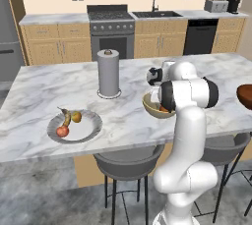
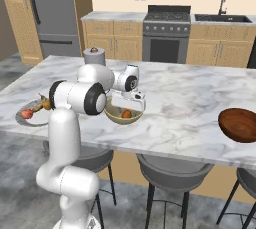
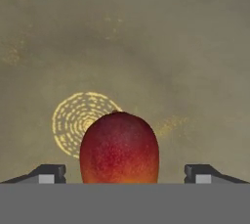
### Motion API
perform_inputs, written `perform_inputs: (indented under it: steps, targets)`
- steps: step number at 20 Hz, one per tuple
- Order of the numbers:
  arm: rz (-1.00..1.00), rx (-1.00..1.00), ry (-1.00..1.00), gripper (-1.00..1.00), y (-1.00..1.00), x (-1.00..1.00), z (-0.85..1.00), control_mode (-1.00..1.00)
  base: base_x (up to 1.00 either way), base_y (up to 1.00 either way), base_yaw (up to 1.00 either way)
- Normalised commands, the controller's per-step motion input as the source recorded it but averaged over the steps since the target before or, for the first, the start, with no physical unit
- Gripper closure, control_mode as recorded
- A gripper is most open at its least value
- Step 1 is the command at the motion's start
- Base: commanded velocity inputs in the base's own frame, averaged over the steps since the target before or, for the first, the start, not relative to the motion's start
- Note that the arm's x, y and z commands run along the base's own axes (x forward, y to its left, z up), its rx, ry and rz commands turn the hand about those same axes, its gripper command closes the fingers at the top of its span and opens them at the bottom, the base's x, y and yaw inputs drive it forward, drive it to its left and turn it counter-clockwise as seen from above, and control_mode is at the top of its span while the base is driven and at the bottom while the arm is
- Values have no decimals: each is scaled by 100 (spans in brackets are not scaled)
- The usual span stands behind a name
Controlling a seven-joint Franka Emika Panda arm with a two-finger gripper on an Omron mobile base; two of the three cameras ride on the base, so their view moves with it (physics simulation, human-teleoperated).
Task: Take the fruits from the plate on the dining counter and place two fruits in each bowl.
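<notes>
Red-orange fruit (image 3: 119, 147) — perhaps a mango, tan bowl (image 3: 146, 47) with yellow spiral, white grey-veined counter (image 1: 44, 89), reddish-brown bowl (image 2: 239, 124).

Even, soft rendered light; faint shadows, no glare; mildly blurry, low-resolution pictures, grainy beyond the gripper (image 3: 125, 174)

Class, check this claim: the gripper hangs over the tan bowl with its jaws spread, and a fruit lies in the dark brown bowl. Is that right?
One detail is wrong. The fruit lies in the tan bowl, below the gripper with its jaws spread, as the hand view shows. In the right base view the dark brown bowl shows no fruit.
</notes>
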Motion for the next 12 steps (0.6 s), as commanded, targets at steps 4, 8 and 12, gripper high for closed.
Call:
perform_inputs:
  steps: [4,8,12]
  targets:
    - [0,0,0,-100,0,-4,7,-100,0,0,0]
    - [6,0,-1,-100,10,-17,70,-100,0,0,0]
    - [0,0,0,-100,15,-38,82,-100,0,0,0]
